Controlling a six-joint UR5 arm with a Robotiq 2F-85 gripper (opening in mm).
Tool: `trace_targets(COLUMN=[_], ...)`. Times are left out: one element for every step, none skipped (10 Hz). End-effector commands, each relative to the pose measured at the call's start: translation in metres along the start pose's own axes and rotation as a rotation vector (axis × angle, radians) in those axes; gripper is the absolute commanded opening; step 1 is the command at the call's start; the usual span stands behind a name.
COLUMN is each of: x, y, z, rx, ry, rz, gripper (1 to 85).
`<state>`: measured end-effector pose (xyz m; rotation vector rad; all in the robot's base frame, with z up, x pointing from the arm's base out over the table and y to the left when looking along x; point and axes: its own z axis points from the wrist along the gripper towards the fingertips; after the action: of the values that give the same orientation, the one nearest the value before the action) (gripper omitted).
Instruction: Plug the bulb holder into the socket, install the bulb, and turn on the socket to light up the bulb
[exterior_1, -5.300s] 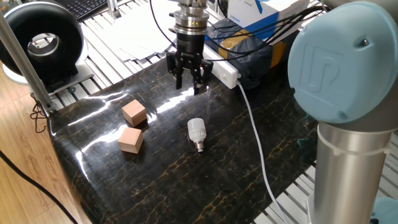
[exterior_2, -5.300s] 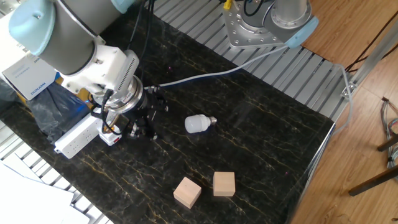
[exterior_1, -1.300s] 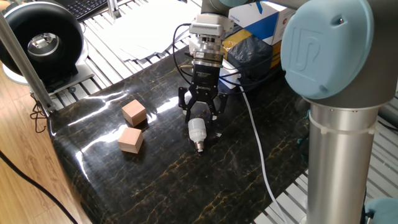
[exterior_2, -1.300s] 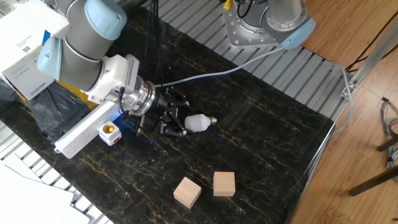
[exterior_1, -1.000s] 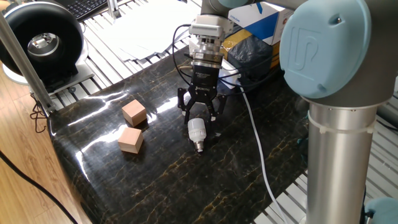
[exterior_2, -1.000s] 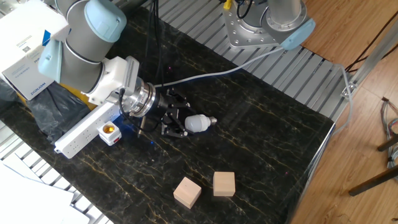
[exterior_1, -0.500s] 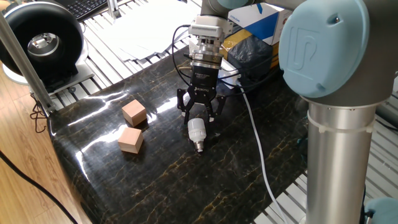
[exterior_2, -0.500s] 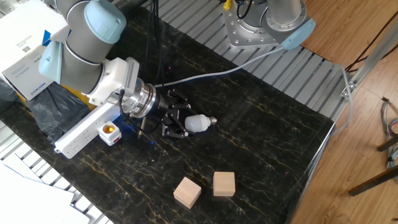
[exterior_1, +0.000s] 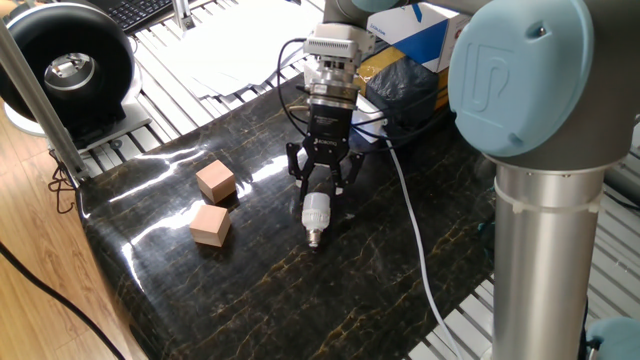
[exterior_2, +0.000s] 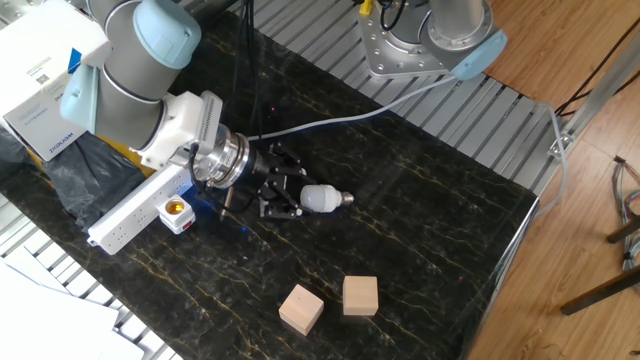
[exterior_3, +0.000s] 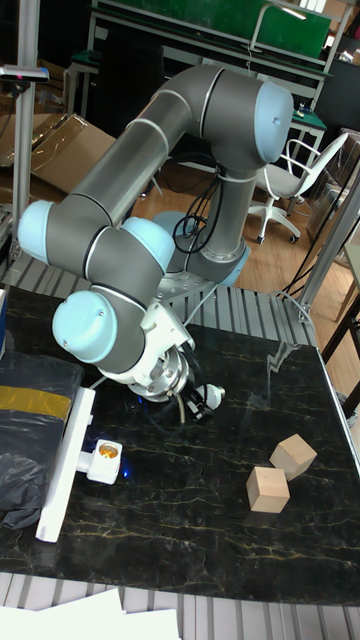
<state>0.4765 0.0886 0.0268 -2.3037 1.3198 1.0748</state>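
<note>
Tool (exterior_1: 318, 192) fingers are closed on the white body of the bulb (exterior_1: 316, 213), which lies on the dark counter (exterior_1: 300, 290) with its metal screw base pointing away from the wrist. Bulb holder (exterior_2: 176, 213) sits plugged into the socket (exterior_2: 130, 223) at the counter's edge. Two wooden blocks (exterior_2: 329, 301) rest well apart from the bulb.

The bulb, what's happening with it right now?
The arm's end effector is down at the table, its fingers either side of the bulb, which lies with its screw base pointing away from the wrist. Whether the grip is firm cannot be told. The bulb holder already sits in the socket. Two wooden blocks lie apart, untouched.
</note>
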Motion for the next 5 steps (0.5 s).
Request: trace_targets(x=[-0.003, -0.006, -0.008, -0.008, -0.006], y=[-0.001, 0.001, 0.002, 0.004, 0.005], z=[-0.004, -0.007, -0.01, -0.012, -0.017], rx=[0.007, 0.003, 0.001, -0.002, -0.001], ry=[-0.007, -0.01, -0.009, 0.0, 0.01], rz=[0.012, 0.023, 0.035, 0.052, 0.068], gripper=[46.7, 45.3, 43.3, 41.0, 39.3])
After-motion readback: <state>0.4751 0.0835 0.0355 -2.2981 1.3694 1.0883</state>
